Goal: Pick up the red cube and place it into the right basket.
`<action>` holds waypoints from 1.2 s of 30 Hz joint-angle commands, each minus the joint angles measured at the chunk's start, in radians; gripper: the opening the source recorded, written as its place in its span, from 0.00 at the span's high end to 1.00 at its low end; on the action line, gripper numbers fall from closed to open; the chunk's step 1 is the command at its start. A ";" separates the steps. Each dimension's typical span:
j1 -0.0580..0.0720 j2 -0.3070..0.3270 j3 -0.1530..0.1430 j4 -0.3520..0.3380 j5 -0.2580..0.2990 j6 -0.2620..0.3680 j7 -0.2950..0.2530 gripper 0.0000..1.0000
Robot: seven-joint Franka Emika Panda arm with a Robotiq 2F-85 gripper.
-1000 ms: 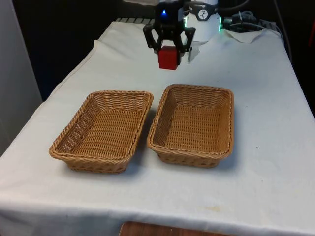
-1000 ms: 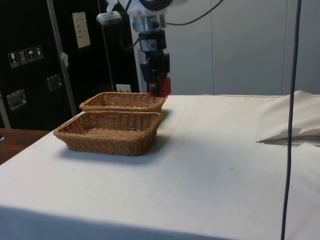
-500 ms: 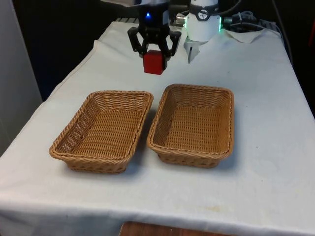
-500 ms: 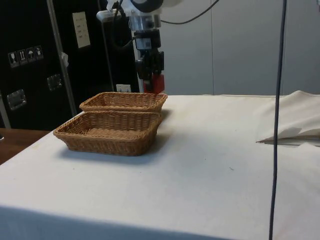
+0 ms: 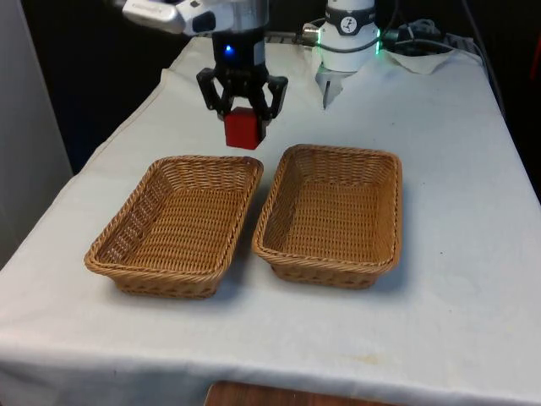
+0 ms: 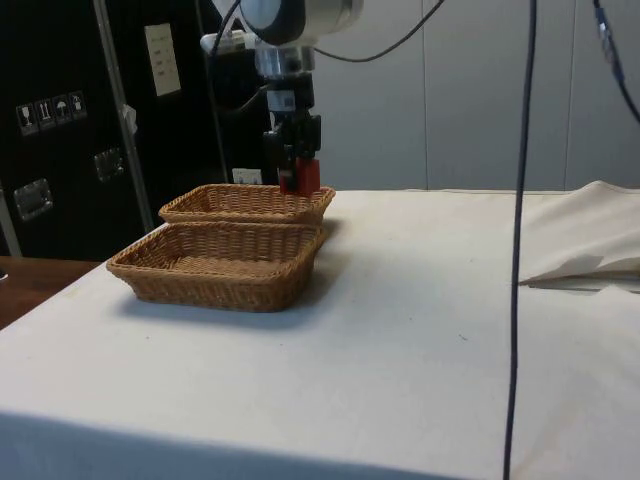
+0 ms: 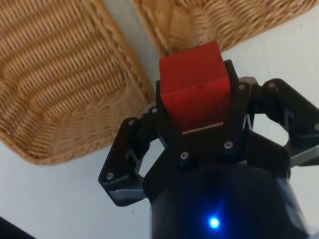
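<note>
My gripper (image 5: 242, 118) is shut on the red cube (image 5: 243, 129) and holds it in the air. In the front view it hangs over the far rim of the left wicker basket (image 5: 108, 239), to the left of the right wicker basket (image 5: 394, 211). From the side, the gripper (image 6: 297, 170) and the cube (image 6: 302, 177) sit just above the robot-side end of the farther basket (image 6: 240, 212), beyond the nearer basket (image 6: 210, 285). The wrist view has the cube (image 7: 193, 84) clamped between the black fingers (image 7: 234, 107), with two basket ends below it and a strip of cloth between them.
Both baskets hold nothing and lie side by side in the middle of the white cloth. Crumpled cloth (image 5: 427, 59) and cables lie at the far end by the robot's base. A thin cable (image 6: 520, 240) hangs down in the side view.
The gripper has carried the cube towards the front view's left and a little lower, from behind the right basket's far corner to over the left basket's far rim.
</note>
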 commanded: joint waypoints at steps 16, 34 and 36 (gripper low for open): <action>-0.034 0.177 -0.034 0.183 0.128 -0.035 -0.092 0.99; -0.052 0.333 -0.069 0.321 0.217 -0.047 -0.114 0.99; -0.052 0.338 -0.070 0.324 0.221 -0.046 -0.114 0.99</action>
